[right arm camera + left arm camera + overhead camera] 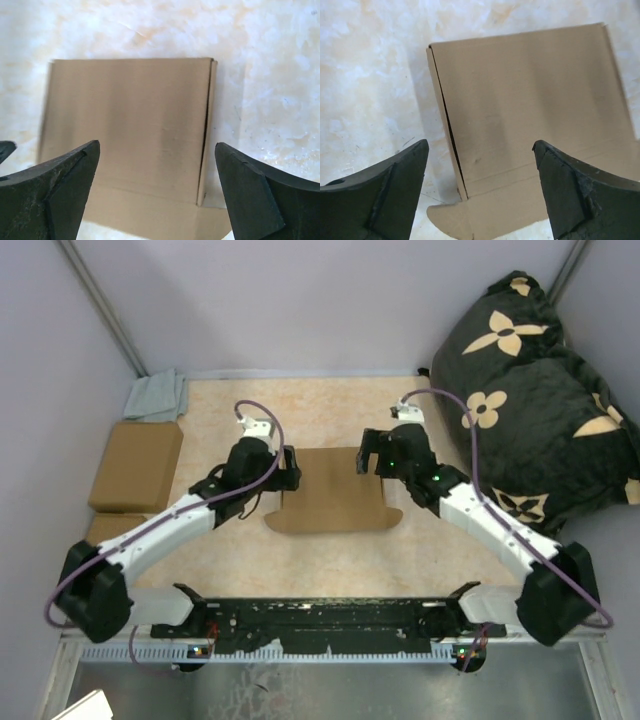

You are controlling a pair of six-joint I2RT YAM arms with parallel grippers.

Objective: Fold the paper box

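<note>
Paper box (333,490) | smooth matte brown cardboard | rectangular, rounded-corner near flap

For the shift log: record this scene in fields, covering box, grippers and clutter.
target: plain brown cardboard paper box, centre, rounded near flap untucked
left arm: left gripper open, empty, by box's left edge
right arm: right gripper open, empty, by box's right edge
left side: two brown cardboard boxes, grey cloth
right side: black flower-patterned cushion
</note>
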